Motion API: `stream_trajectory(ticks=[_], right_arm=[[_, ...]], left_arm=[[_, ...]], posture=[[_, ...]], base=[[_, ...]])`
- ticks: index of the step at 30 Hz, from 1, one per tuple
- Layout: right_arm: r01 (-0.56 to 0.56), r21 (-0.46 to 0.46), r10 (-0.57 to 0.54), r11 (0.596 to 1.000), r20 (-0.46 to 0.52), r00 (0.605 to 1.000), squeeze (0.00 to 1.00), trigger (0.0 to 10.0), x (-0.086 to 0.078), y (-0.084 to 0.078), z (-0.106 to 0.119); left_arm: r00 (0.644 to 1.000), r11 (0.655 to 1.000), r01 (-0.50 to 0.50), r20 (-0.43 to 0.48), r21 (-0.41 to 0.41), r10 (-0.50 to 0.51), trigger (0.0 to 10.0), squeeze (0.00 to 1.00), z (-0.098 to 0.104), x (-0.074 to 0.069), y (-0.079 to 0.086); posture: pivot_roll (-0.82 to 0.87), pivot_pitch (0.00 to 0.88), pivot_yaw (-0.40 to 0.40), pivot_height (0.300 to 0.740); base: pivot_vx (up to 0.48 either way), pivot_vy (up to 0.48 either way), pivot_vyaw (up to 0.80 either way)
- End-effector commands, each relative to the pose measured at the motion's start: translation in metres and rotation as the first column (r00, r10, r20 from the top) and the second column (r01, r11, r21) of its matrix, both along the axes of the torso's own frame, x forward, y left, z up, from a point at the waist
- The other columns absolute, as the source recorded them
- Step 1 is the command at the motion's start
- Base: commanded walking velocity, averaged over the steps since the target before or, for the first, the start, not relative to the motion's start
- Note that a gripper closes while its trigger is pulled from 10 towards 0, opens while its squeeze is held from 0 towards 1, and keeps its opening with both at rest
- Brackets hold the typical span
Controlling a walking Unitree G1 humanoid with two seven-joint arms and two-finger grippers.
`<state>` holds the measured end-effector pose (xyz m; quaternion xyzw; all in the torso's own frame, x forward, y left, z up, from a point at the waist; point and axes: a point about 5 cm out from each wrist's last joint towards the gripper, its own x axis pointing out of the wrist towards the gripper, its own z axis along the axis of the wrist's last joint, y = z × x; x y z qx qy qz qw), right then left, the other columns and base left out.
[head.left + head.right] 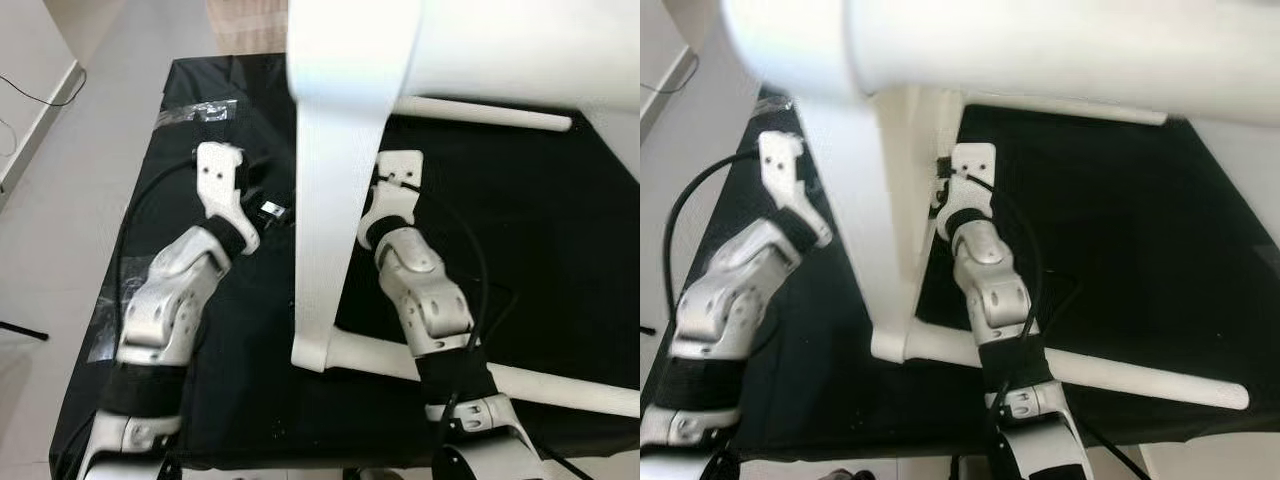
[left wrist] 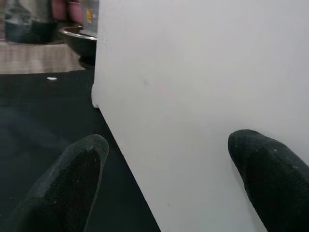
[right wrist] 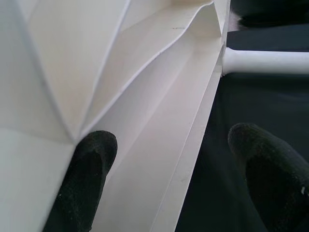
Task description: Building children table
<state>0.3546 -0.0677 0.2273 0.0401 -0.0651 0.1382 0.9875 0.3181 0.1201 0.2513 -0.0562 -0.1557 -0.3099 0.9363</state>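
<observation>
Smooth white plastic on the table leg (image 1: 325, 200), a faint satin sheen, and the same on the round rails (image 1: 560, 388). Underneath, the ribs (image 3: 145, 63) look thin, moulded and matt. The black cloth (image 1: 560, 230) is matt, slightly creased. Both arms (image 1: 165, 300) are brushed silver metal with a soft gleam. The fingers (image 2: 72, 183) are black with a fine, grainy rubbery texture. A dark glossy metal bowl (image 2: 79, 43) sits behind.

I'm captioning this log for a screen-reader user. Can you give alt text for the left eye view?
A white table leg panel stands upright on a black cloth, flanked by the left gripper and right gripper. White tubes lie along the cloth.
</observation>
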Motion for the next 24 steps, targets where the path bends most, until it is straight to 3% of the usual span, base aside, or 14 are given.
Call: stream_trajectory(ticks=[1, 5, 7, 9, 24], right_arm=[[-0.212, 0.020, 0.208, 0.977, 0.126, 0.970, 0.00, 10.0, -0.017, 0.041, 0.029], [-0.229, 0.025, 0.224, 0.973, 0.127, 0.966, 0.00, 10.0, -0.019, 0.044, 0.030], [-0.259, 0.027, 0.254, 0.965, 0.125, 0.959, 0.00, 10.0, -0.025, 0.053, 0.030], [-0.272, 0.029, 0.266, 0.962, 0.125, 0.956, 0.00, 10.0, -0.027, 0.056, 0.031], [-0.340, 0.013, 0.337, 0.940, 0.107, 0.935, 0.00, 10.0, -0.035, 0.077, 0.030]], left_arm=[[0.997, 0.997, 0.069, 0.020, 0.016, -0.069, 10.0, 0.00, 0.004, -0.010, -0.011], [1.000, 1.000, 0.016, 0.020, 0.018, -0.016, 10.0, 0.00, 0.005, -0.016, 0.002], [0.997, 0.997, -0.073, 0.037, 0.022, 0.073, 10.0, 0.00, 0.012, -0.023, 0.022], [0.993, 0.994, -0.111, 0.043, 0.022, 0.110, 10.0, 0.00, 0.015, -0.025, 0.031], [0.950, 0.948, -0.312, 0.034, 0.061, 0.310, 10.0, 0.00, 0.019, -0.045, 0.072]], posture=[[0.02, 0.176, 0.007, 0.740], [0.02, 0.170, 0.005, 0.740], [0.03, 0.165, 0.001, 0.740], [0.03, 0.162, -0.002, 0.740], [0.05, 0.148, -0.033, 0.740]], base=[[0.000, 0.000, 0.00], [0.000, 0.000, 0.00], [0.000, 0.000, 0.00], [0.000, 0.000, 0.00], [0.000, 0.000, 0.00]])
